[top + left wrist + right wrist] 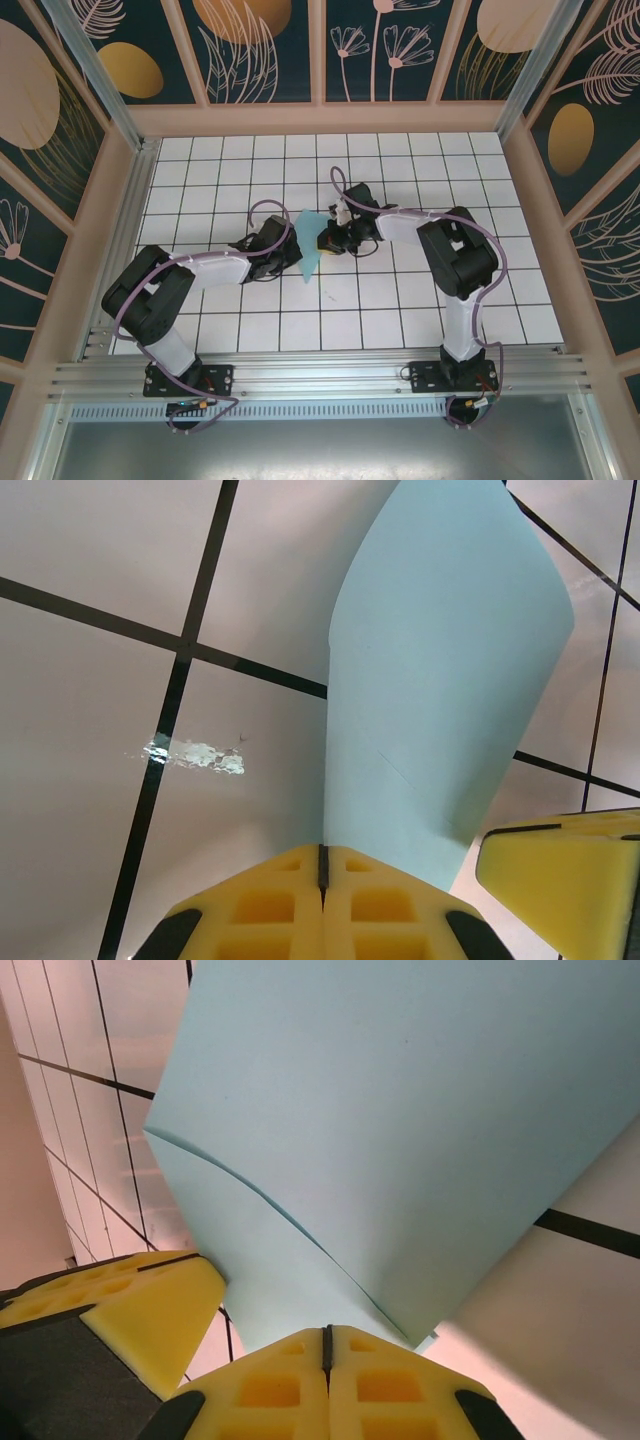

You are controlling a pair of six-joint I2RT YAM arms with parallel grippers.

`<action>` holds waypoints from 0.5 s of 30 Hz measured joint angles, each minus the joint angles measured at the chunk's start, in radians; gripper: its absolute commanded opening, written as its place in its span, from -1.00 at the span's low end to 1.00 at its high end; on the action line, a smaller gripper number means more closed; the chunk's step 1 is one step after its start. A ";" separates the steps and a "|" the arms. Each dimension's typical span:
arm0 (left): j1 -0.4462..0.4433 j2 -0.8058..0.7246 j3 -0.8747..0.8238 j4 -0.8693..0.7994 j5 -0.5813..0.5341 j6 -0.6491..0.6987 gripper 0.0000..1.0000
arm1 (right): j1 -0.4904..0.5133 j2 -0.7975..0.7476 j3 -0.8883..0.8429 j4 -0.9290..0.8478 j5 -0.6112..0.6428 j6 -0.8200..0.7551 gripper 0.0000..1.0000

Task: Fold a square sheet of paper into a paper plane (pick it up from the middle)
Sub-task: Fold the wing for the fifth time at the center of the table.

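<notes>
The left gripper (322, 865) has its yellow jaws pressed together on the thin light turquoise square sheet of paper (440, 680). The right gripper (327, 1345) is clamped on the same sheet, just beside it. From both jaws the sheet rises forward, doubled in two layers, above the white tiled table (90, 810). Its long axis runs between the two arms, so I judge that both are equally near.

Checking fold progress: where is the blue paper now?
Centre of the top view, the paper is held by the left end effector and right end effector.
</notes>
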 measured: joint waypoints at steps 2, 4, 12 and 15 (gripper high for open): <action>0.000 0.000 0.000 0.000 0.000 -0.001 -1.00 | 0.001 0.002 0.000 0.000 0.000 0.000 -0.83; 0.000 0.000 0.000 0.000 0.000 -0.004 -1.00 | 0.002 0.006 0.003 0.000 0.000 0.000 -0.84; 0.000 0.000 0.000 0.000 0.000 -0.007 -0.98 | 0.003 0.064 0.043 -0.026 0.013 -0.004 -0.88; 0.000 0.000 0.000 0.002 0.001 -0.006 -0.86 | 0.002 0.075 0.049 -0.033 0.012 -0.005 -0.89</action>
